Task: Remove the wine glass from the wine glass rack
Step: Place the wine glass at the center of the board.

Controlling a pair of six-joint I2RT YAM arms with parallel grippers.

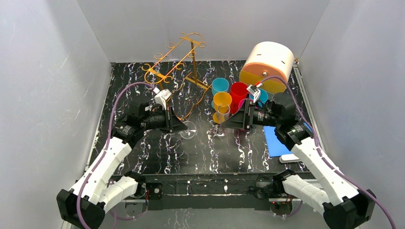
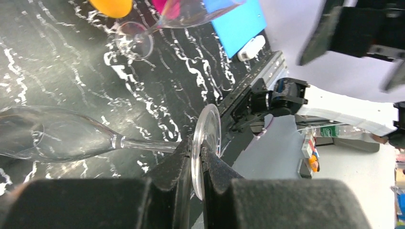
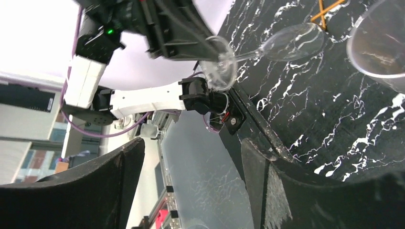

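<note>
Seen from above, the left pincer (image 1: 180, 125) hovers over the left-centre of the black, white-veined worktop (image 1: 157, 157), carrying a clear, long-stemmed wine glass (image 1: 188, 130) upside down. The glass is clear of the tall gold wire wine glass rack (image 1: 174, 59), which stands toward the far left corner.

The left wrist camera shows the grip itself. The left pincer (image 2: 197, 150) is closed almost fully on the thin round foot of the wine glass (image 2: 71, 138), held edge-on between the black fingers, with stem and bowl running away from it above the worktop.

From the opposite side, the right wrist camera shows the wine glass (image 3: 296, 40) with its bowl pointing toward a sliver of the wine glass rack (image 3: 325, 9).

The right pincer (image 3: 191, 143) gapes wide, with nothing between its fingers. In the overhead view the right pincer (image 1: 234, 121) sits near the middle of the worktop, just beside a second clear wine glass (image 1: 220, 119) standing upright.

Behind that glass is a cluster of teal, red and orange plastic cups (image 1: 237, 90). A large peach-and-yellow drum (image 1: 267, 64) fills the far right corner, and a flat blue sheet (image 1: 274, 142) lies by the right edge.
</note>
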